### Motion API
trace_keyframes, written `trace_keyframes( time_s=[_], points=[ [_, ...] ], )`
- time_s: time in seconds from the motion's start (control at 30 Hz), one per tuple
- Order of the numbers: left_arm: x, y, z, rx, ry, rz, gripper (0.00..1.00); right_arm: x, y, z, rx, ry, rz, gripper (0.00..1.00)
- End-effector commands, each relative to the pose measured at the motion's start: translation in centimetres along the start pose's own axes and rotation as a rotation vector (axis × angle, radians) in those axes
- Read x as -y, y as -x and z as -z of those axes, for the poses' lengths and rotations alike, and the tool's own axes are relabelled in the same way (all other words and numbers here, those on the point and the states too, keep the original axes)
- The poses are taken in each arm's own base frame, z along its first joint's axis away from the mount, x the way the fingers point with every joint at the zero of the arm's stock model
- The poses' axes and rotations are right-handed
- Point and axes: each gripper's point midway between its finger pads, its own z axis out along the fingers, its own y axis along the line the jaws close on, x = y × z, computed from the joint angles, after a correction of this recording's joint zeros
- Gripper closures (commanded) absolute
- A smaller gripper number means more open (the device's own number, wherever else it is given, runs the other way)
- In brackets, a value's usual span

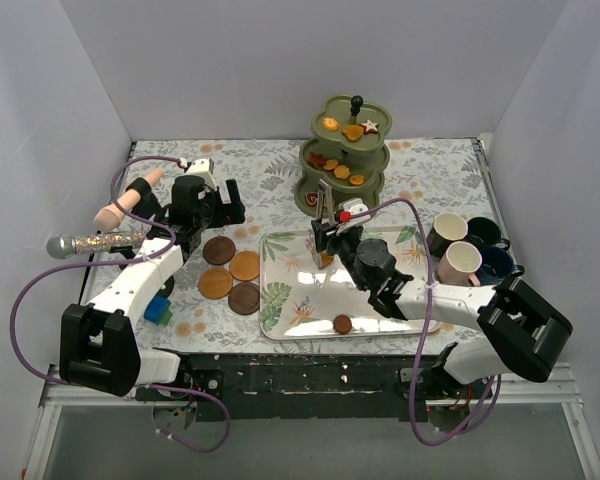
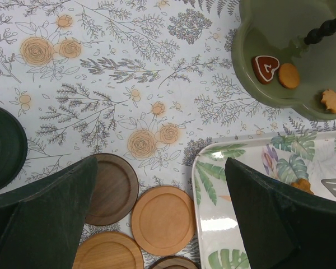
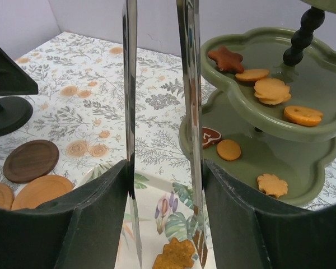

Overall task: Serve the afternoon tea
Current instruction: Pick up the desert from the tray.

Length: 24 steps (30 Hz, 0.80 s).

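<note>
My right gripper (image 1: 325, 240) is shut on the metal tongs (image 3: 129, 112), held over the far end of the floral tray (image 1: 280, 300). The tong tips straddle an orange leaf-shaped biscuit (image 3: 176, 255) lying on the tray. A brown round biscuit (image 1: 342, 323) lies near the tray's front edge. The olive-green three-tier stand (image 1: 345, 150) holds several biscuits just behind the tongs, and also shows in the right wrist view (image 3: 269, 140). My left gripper (image 2: 162, 213) is open and empty above the brown coasters (image 1: 230, 272). Several mugs (image 1: 465, 250) stand to the right of the tray.
A glittery microphone (image 1: 90, 242) and a peach-coloured object (image 1: 125, 200) lie at the far left. Small blue and green blocks (image 1: 158, 308) sit by the left arm. A dark round base (image 2: 3, 145) stands left of the coasters. Walls close in three sides.
</note>
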Motion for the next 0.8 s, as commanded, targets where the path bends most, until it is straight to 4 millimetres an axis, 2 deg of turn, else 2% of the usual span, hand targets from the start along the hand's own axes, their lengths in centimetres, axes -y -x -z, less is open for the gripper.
trace_keyframes(
  time_s=[0.0, 0.77],
  points=[
    [0.3, 1.7, 1.1, 0.059, -0.012, -0.002, 0.02, 0.8, 1.5, -0.4, 0.067, -0.039, -0.028, 0.38],
    [0.2, 1.5, 0.9, 0.051, -0.010, -0.004, 0.02, 1.0, -1.0, -1.1, 0.032, -0.014, -0.003, 0.35]
  ],
)
